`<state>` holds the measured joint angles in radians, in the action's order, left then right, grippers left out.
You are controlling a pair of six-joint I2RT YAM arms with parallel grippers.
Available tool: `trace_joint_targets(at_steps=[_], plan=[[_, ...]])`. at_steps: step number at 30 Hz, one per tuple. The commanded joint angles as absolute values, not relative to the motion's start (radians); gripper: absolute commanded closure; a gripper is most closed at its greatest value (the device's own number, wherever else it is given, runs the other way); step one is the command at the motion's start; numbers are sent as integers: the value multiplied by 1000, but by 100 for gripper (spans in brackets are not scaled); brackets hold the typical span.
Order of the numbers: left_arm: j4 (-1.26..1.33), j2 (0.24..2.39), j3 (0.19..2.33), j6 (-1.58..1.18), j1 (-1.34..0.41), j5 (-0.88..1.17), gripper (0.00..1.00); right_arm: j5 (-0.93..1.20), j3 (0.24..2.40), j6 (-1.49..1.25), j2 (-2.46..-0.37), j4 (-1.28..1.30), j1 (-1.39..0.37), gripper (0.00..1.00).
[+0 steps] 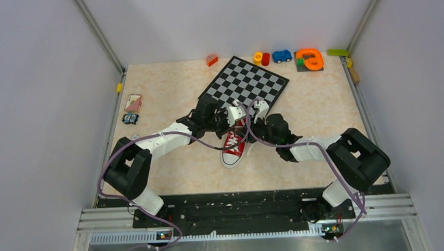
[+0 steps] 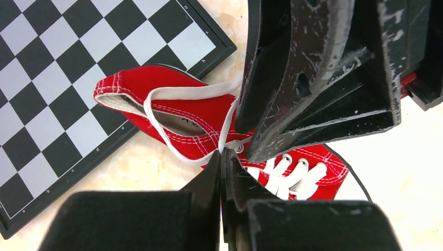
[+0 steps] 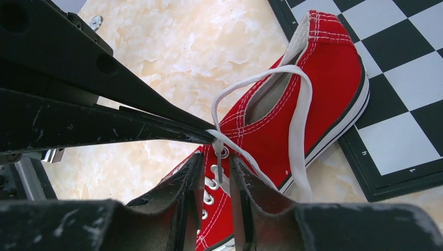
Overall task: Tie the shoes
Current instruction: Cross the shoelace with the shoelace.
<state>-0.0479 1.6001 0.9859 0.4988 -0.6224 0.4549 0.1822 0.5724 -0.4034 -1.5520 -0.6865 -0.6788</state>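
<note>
Tiny letters are running along the chessboard's (image 2: pixel 52 104) black border, too small to read. The red canvas sneaker (image 1: pixel 234 150), with white stitching and metal eyelets, is lying on the marbled worktop (image 1: pixel 167 94) right under both jaws. Its long axis is pointing toe toward the arm bases, and its heel is overlapping the board. The left jaws are clenching the flat white lace (image 2: pixel 177 93). The right jaws are standing narrowly parted around one strand.
</note>
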Motion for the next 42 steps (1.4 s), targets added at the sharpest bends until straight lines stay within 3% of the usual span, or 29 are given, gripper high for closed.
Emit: trace_joint_targets(at_steps=[1,7,18,27,29,31,32,40,42], plan=[[-46,1605,1025,489,-618,477,100,189,627,-392,-1564,-712,-688,79],[-51,1602,1026,493,-617,478,100,213,623,-398,-1549,-702,-686,100],[-71,1595,1034,497,-616,486,100,252,508,-481,-1392,-683,-779,100],[-69,1586,1025,484,-615,494,100,277,510,-592,-1463,-841,-865,100],[-56,1579,1015,476,-614,496,99,296,504,-600,-1455,-864,-865,93],[-38,1568,1005,457,-613,489,91,308,504,-591,-1433,-840,-864,65],[-30,1562,999,445,-610,482,86,305,507,-578,-1410,-803,-860,58],[27,1440,923,339,-606,410,60,214,473,-482,-998,-387,-723,37],[38,1399,902,283,-603,375,47,191,475,-450,-902,-270,-674,34]])
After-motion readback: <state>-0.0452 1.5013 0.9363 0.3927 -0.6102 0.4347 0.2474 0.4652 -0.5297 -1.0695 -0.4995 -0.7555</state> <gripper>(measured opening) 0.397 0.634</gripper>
